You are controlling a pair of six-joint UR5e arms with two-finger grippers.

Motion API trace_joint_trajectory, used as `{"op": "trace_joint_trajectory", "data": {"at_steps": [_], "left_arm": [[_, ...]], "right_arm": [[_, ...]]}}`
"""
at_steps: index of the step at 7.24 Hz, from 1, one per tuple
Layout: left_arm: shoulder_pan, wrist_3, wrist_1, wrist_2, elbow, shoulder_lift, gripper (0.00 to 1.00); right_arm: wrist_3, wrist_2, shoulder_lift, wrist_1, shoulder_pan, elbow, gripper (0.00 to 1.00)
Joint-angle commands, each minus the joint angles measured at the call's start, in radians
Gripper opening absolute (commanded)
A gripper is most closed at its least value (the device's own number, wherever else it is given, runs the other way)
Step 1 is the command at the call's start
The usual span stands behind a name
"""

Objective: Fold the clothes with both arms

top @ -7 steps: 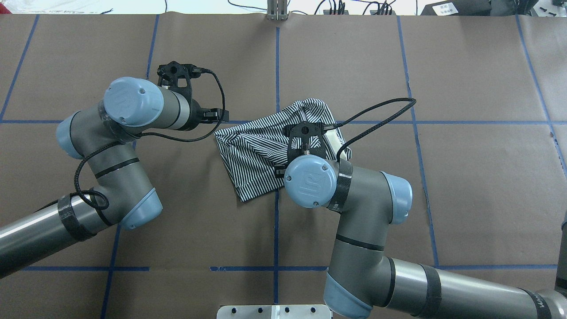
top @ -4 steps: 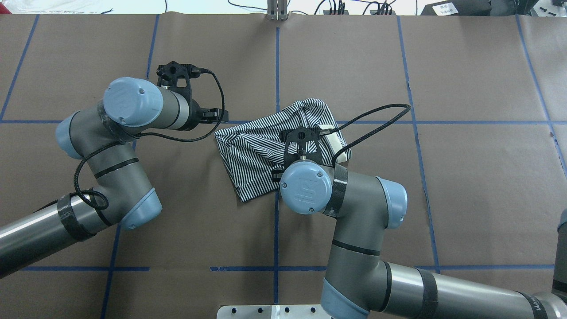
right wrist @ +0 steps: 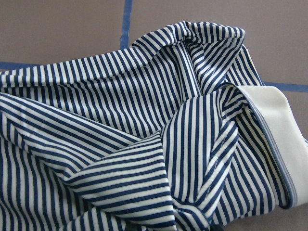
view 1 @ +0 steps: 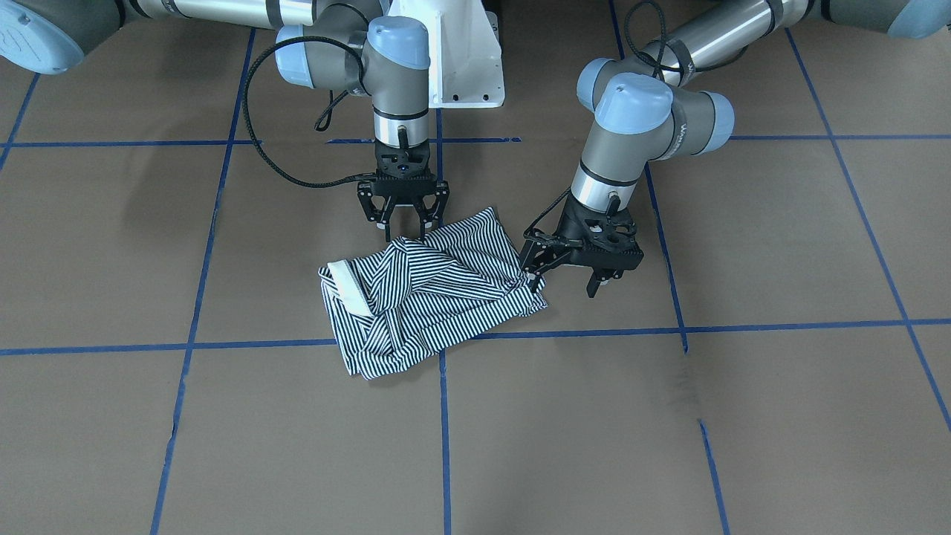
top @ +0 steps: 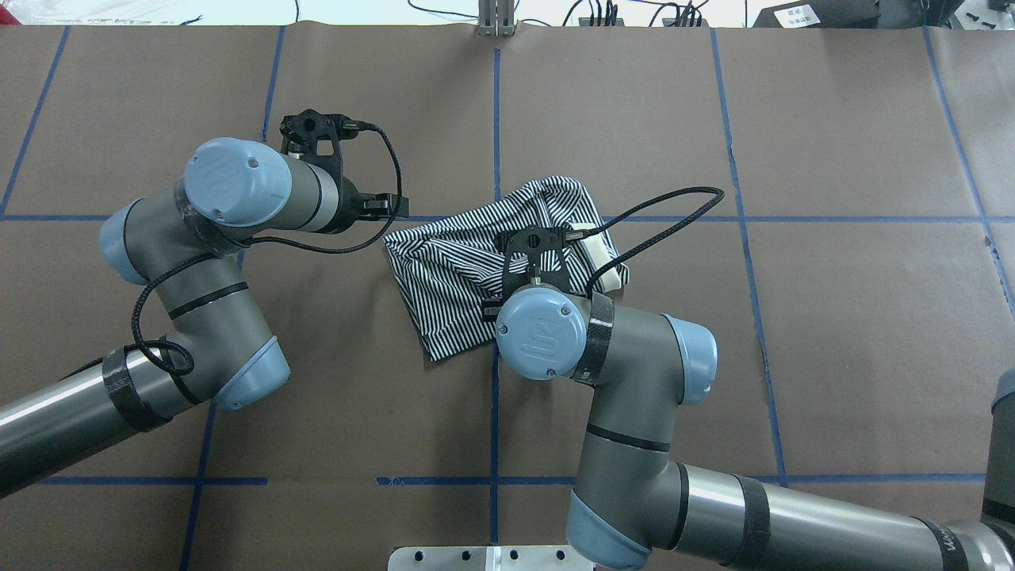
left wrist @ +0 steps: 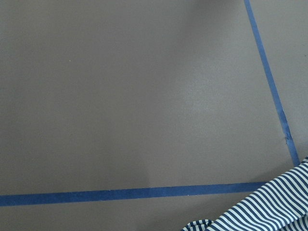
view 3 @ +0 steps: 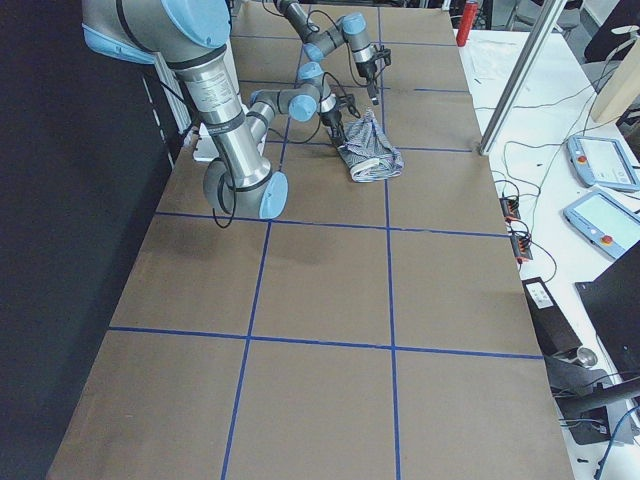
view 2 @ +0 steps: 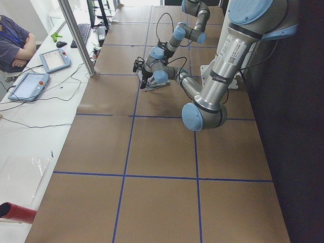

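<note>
The striped polo shirt point(view 1: 438, 297) lies crumpled near the table's middle, its cream collar point(view 1: 345, 282) turned up at one end. My right gripper point(view 1: 405, 236) points down at a tilt with fingers open, their tips just over the shirt's edge nearest the robot base. In the overhead view the right wrist hides part of that gripper above the shirt point(top: 444, 262). My left gripper point(view 1: 563, 286) hangs open beside the shirt's other end, one finger point(view 1: 532, 276) at the cloth's edge. The right wrist view is filled by stripes and collar point(right wrist: 274, 130). Only a shirt corner point(left wrist: 269, 211) shows in the left wrist view.
Brown paper with blue tape lines point(top: 496, 119) covers the table. The white pedestal base point(view 1: 461, 59) stands behind the shirt. A side bench holds tablets point(view 2: 53, 59), cables and a red cylinder point(view 2: 15, 212), with a seated person point(view 2: 12, 43) there.
The right arm's wrist has shifted a little to the left and toward the robot, over the shirt. The left arm and the shirt have stayed still.
</note>
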Motion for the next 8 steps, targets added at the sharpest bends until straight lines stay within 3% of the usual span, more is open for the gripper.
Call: {"op": "trace_joint_trajectory", "data": {"at_steps": [1, 2, 3, 6, 8], "left_arm": [[0.000, 0.000, 0.000, 0.000, -0.002, 0.000, 1.00], [0.000, 0.000, 0.000, 0.000, -0.002, 0.000, 1.00], [0.000, 0.000, 0.000, 0.000, -0.002, 0.000, 1.00], [0.001, -0.002, 0.000, 0.000, -0.002, 0.000, 1.00], [0.001, -0.002, 0.000, 0.000, -0.002, 0.000, 1.00]], "right_arm": [[0.003, -0.001, 0.010, 0.012, 0.006, -0.009, 0.35], [0.004, -0.001, 0.014, 0.012, 0.009, -0.009, 0.14], [0.004, -0.001, 0.014, 0.012, 0.014, -0.009, 0.00], [0.033, -0.001, 0.042, 0.007, 0.046, -0.026, 0.00], [0.068, 0.004, 0.191, 0.010, 0.121, -0.216, 0.00]]}}
